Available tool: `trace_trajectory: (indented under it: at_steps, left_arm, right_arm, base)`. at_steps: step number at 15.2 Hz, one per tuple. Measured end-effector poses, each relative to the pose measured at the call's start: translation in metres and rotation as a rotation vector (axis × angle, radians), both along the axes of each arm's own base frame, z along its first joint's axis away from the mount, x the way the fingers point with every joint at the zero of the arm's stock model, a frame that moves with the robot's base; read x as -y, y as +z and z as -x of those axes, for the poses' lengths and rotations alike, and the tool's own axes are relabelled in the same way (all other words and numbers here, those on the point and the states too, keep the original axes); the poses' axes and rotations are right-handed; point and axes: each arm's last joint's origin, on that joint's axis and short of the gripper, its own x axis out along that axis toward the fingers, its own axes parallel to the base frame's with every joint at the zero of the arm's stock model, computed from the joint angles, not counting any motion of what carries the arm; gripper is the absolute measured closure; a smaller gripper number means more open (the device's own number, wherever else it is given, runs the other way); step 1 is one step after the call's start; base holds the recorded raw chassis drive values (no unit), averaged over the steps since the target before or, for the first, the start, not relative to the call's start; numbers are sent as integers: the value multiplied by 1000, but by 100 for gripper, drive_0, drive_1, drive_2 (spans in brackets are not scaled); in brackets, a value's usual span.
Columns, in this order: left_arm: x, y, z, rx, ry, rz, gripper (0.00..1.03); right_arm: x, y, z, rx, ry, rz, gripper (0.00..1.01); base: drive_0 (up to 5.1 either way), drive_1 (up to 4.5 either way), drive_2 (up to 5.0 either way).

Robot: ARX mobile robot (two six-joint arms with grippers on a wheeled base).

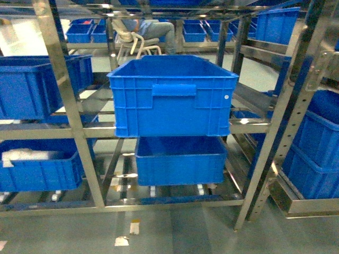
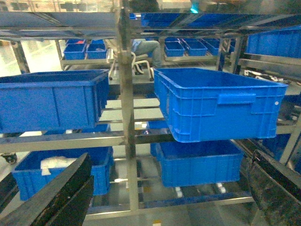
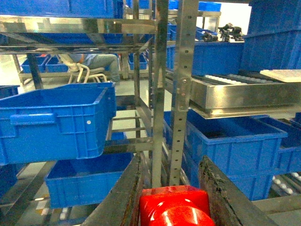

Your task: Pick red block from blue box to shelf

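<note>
The red block [image 3: 175,207] is glossy and bright, wedged between the two dark fingers of my right gripper [image 3: 171,162], which is shut on it at the bottom of the right wrist view. Ahead of it stand the grey steel posts of the shelf [image 3: 181,94]. My left gripper [image 2: 168,160] is open with nothing between its fingers [image 2: 61,188] and faces a shelf post [image 2: 125,99]. The head view shows the shelf [image 1: 68,95] but neither gripper. The blue box is in view.
A deep blue ribbed crate [image 1: 172,100] juts out from the middle tier, with a lower crate [image 1: 180,161] beneath it. More crates [image 1: 37,84] fill the left and right bays. A steel roller tray [image 3: 240,96] sticks out on the right. A person sits on a chair [image 1: 140,34] behind.
</note>
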Motion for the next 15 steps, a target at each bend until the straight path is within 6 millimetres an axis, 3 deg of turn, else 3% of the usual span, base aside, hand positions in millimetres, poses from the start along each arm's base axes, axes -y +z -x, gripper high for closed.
trace_trajectory:
  at_steps: [15]
  left_arm:
    - [0,0,0,0,-2,0,5]
  right_arm:
    - [0,0,0,3,-1,0,72]
  base:
    - [-168,-168,-168]
